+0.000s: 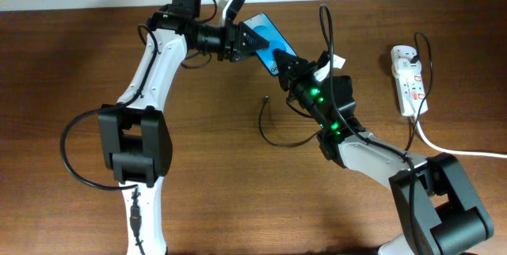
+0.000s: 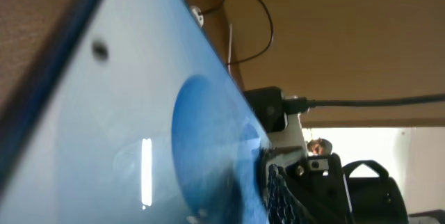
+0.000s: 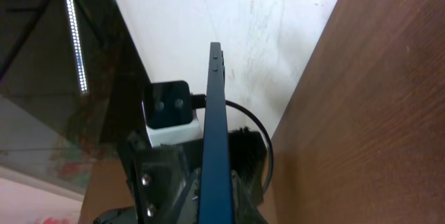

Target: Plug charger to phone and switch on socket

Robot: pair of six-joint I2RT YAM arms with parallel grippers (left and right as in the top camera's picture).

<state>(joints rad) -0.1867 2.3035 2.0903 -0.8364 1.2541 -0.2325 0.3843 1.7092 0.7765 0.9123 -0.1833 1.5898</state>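
Holding the phone [image 1: 261, 35] up off the desk [image 1: 198, 199] with the right hand, closed on the near-right end. Meeting the opposite, far-left end with the left hand; still closing, not yet clamped there. Edge-on from the right wrist, screen-on from the left wrist. Lying diagonally, far-left to near-right, long axis roughly along the line between the 2 hands. Loose on the desk, just toward the robot from the right hand: the charger [image 1: 261, 120], its tip pointing away from the robot, near the phone but not touching it. Well apart to the right: the socket [image 1: 408, 77]. Nearer to that tip by far, judging from this: the right hand. No telling which end of the phone carries the port.
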